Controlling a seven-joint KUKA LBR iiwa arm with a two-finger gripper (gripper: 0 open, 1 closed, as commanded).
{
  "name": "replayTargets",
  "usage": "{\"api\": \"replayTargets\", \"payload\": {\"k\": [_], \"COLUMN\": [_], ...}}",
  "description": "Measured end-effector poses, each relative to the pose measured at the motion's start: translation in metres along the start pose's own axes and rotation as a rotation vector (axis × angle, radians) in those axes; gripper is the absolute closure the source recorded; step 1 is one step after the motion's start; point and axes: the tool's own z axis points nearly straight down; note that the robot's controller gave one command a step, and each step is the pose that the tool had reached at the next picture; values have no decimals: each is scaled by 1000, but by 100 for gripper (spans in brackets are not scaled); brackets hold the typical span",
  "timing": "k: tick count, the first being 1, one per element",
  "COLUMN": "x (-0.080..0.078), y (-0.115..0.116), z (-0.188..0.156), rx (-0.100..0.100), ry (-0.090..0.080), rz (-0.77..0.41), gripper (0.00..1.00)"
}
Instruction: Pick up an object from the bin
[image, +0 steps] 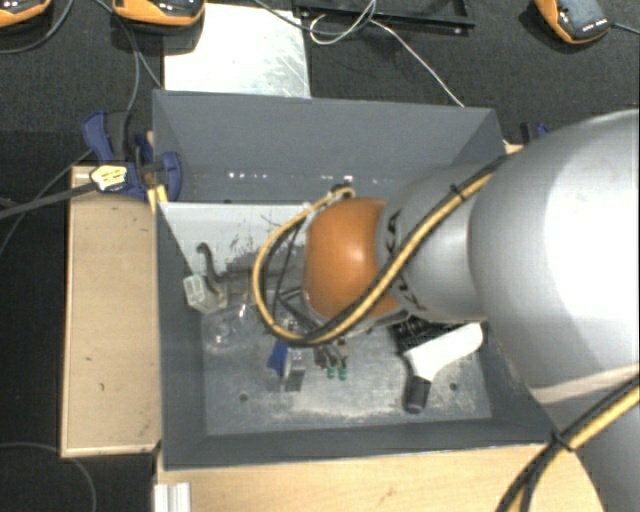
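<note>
Along the left wall of the grey bin (180, 400) there is one dark bent hook (206, 258), and just below it a clear plastic piece (198, 292). A second clear scrap (226, 330) lies a little further in, near the first, so that makes two clear bits.

Towards the middle, near the front, lies one small blue piece (281, 362) with a darker bit at its lower end. Just to its right are two tiny green pieces (336, 371). The gripper (318, 352) hangs right above these, the blue one at its lower left and the green ones at its lower right, all very close to it. From where I stand the orange cover (340, 260) on the wrist and the yellow-and-black cable (268, 262) looped round it hide most of the gripper. I cannot tell if it is open or closed, or if it touches any piece.

To the right lies one white handle-like thing (445, 350) with a black end (415, 396), tilted, well apart from the green pieces. The big silver arm (560, 260) covers the bin's right side.
</note>
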Motion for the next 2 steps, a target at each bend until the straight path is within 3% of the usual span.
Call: {"api": "replayTargets", "payload": {"k": [1, 2], "x": [5, -1], "y": [13, -21], "z": [-88, -185], "rx": [1, 0], "ry": [3, 1], "rz": [-18, 4], "gripper": [100, 100]}}
